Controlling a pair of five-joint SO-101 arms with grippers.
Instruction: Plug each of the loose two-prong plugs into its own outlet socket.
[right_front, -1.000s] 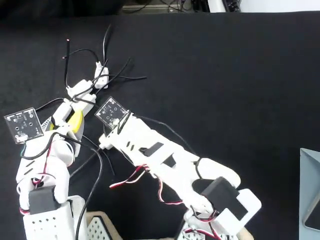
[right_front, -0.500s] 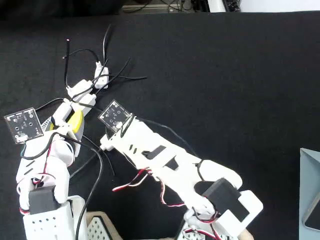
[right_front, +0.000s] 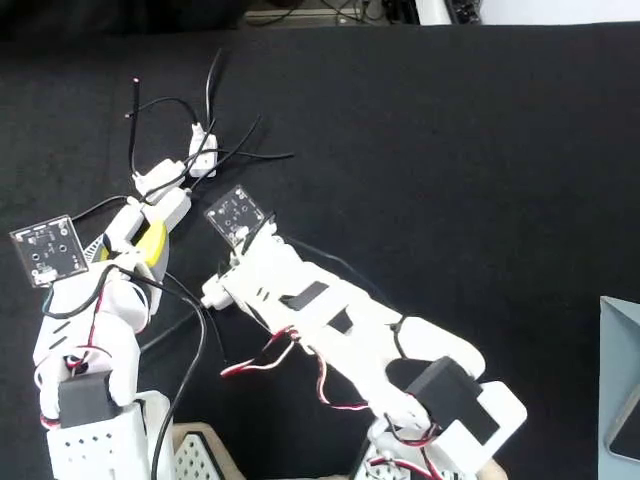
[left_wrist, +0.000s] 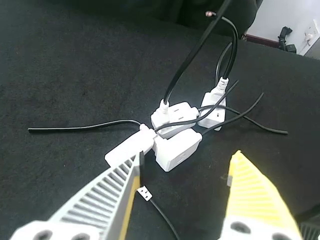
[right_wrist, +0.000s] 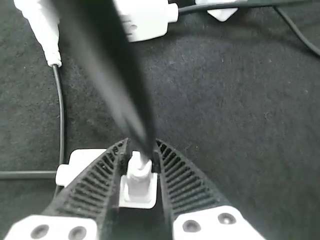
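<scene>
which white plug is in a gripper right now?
The plug held in the right gripper, black cord leading out. The other white plugs stand in outlet sockets by the open left gripper.

Robotics lab bench: black cloth table under the left gripper, white wall and cable clutter beyond

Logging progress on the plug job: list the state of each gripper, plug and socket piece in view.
left gripper: open, holding nothing, pointed at the white pieces.
right gripper: shut on a white plug.
white plug: clamped between the fingers, black cord leading out ahead, prongs hidden.
white pieces: lying on the black cloth with cords crossing them; two have plugs standing in them.
</scene>
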